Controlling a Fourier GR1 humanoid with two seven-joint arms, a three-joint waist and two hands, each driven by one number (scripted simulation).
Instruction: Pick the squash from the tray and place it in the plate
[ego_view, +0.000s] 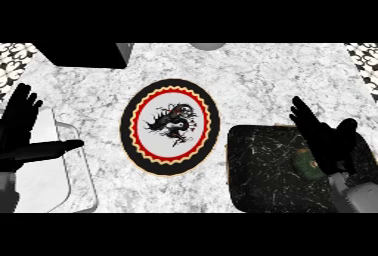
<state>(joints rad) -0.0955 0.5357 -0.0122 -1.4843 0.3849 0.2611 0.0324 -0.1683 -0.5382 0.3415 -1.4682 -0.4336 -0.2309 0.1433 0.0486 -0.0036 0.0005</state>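
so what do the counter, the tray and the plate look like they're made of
Counter: looks like polished white marble, going by its grey veining. Tray: dark, stone-like, with pale flecks and scratches. Plate: probably glazed ceramic, with a white centre, dragon motif and black-and-red rim.

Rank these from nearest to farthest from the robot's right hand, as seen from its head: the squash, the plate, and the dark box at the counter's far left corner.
From the right hand:
1. Squash: on the dark tray, right beside the hand and partly hidden by it.
2. Plate: at the counter's middle, to the hand's left.
3. Dark box: at the far left corner, beyond the plate.
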